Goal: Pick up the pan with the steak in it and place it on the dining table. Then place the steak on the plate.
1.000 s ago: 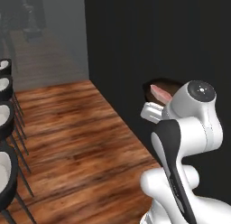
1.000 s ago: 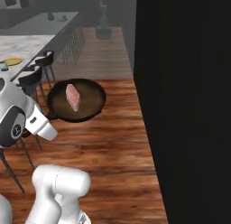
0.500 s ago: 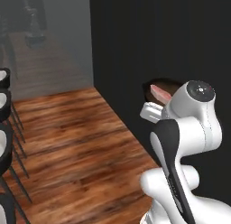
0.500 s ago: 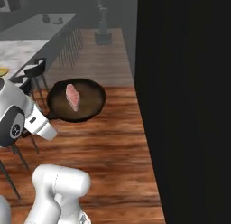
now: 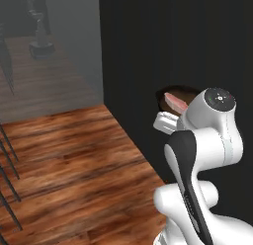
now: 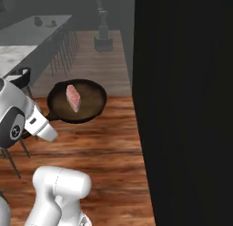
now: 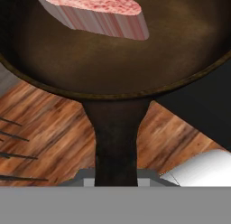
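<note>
Above the wooden floor (image 6: pixel 91 143), held aloft beside a black wall (image 6: pixel 182 106): pan (image 6: pixel 78 102) with steak (image 6: pixel 73 98) inside, gripper (image 7: pixel 116 180) clamped on its handle (image 7: pixel 115 142) in the hand view. From the right, marble table (image 6: pixel 13 56) far left. Since earlier, whole scene shifted, stools mostly gone; no legible writing.

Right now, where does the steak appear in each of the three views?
Left base view: steak right of centre, just left of the arm's top joint.
Right base view: upper left, lying in the pan.
Hand view: along the top edge.
Shared landmark: the wooden floor.
</note>
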Motion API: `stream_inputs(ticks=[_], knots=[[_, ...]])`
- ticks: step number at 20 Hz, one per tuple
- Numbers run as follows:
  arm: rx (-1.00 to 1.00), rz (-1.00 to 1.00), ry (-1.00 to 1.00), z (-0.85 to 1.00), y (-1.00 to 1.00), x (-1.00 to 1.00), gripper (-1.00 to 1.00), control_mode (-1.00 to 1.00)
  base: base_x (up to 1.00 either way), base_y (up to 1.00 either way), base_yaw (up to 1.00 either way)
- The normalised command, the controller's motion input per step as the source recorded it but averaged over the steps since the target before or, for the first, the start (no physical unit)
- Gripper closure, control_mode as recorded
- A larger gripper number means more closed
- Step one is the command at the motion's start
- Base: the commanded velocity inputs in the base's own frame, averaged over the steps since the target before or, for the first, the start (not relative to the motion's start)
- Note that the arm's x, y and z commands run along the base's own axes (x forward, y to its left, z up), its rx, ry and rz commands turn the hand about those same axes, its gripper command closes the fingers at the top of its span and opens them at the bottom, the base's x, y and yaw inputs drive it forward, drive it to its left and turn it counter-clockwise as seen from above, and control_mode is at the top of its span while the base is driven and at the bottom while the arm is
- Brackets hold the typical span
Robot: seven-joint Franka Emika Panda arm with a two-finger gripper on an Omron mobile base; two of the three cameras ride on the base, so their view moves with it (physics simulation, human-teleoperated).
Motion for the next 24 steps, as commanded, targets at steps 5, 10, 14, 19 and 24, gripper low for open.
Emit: stream_inputs(ticks=[5, 10, 14, 19, 24], knots=[[0.0, 0.0, 0.0, 0.0, 0.0, 0.0, 1.0, 1.0, 1.0, -0.17, 0.0], [0.0, 0.0, 0.0, 0.0, 0.0, 0.0, 1.0, 1.0, 1.0, -0.01, 0.0], [0.0, 0.0, 0.0, 0.0, 0.0, 0.0, 1.0, 1.0, 1.0, 0.0, 0.0], [0.0, 0.0, 0.0, 0.0, 0.0, 0.0, 1.0, 1.0, 1.0, 0.0, 0.0], [0.0, 0.0, 0.0, 0.0, 0.0, 0.0, 1.0, 1.0, 1.0, 0.0, 0.0]])
